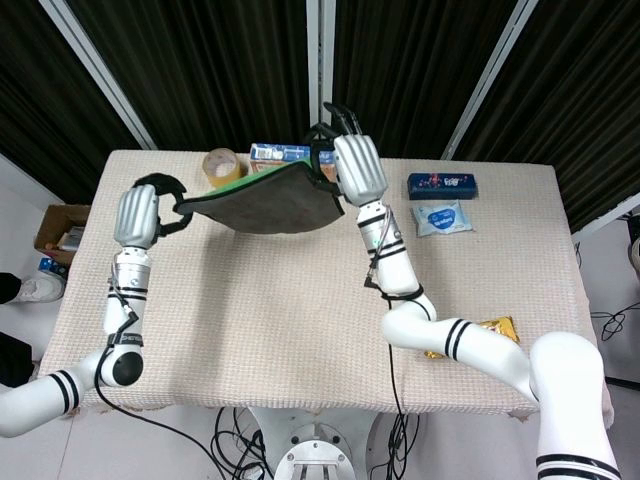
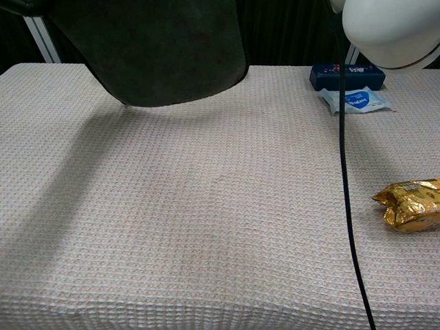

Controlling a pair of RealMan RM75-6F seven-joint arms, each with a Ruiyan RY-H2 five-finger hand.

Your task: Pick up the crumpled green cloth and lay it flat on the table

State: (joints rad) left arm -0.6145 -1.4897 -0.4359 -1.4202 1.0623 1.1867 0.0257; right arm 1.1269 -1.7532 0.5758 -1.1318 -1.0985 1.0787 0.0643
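Observation:
The green cloth (image 1: 265, 198) hangs stretched in the air above the table's far half, dark on its upper face with a green far edge. My left hand (image 1: 138, 213) grips its left corner. My right hand (image 1: 357, 168) grips its right corner. In the chest view the cloth (image 2: 158, 51) fills the upper left as a dark sheet that sags clear of the table; only my left fingertips show there at the top left corner, and part of my right arm (image 2: 388, 31) at the top right.
On the beige table (image 1: 300, 330) lie a tape roll (image 1: 219, 166), a blue-orange box (image 1: 278, 155), a dark blue box (image 1: 443, 184), a wipes packet (image 1: 442, 217) and a gold snack wrapper (image 2: 412, 204) near the right front. A black cable (image 2: 346, 179) hangs from the right arm.

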